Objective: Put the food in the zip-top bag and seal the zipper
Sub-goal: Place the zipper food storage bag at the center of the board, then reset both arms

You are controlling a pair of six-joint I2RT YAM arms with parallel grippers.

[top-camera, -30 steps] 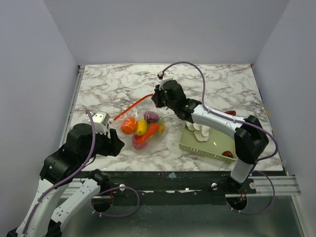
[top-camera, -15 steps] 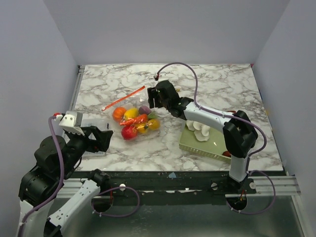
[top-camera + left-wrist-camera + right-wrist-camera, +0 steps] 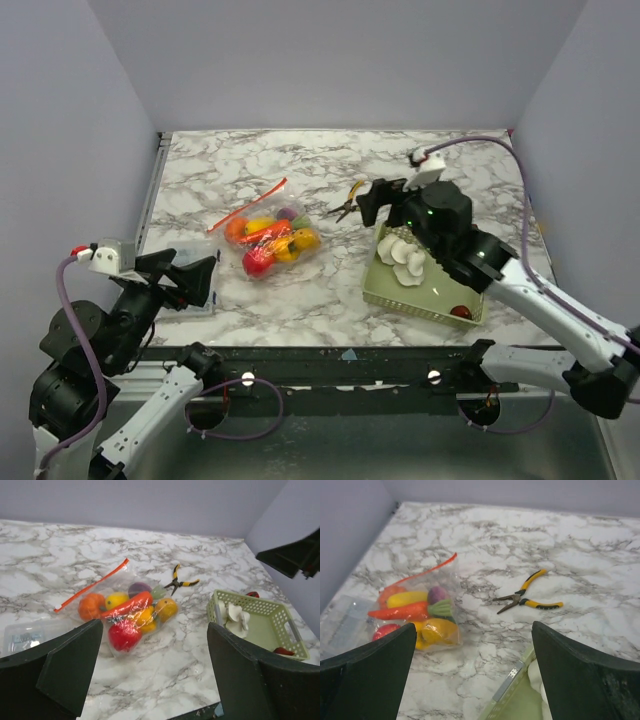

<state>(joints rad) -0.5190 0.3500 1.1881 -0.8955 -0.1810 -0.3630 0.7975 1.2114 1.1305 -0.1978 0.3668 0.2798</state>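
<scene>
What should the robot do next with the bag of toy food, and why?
Probably just park both arms: the food sits inside the zip-top bag, the zipper looks flat and shut, and the left end effector and right end effector hang open, holding nothing.

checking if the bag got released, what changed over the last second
The right gripper let go of the zip-top bag at its zipper, opened, and pulled back to the right, above the green basket. The left gripper drew back toward the near left corner, jaws open. The bag, food inside, settled flat, slightly further left. The basket stayed put.
</scene>
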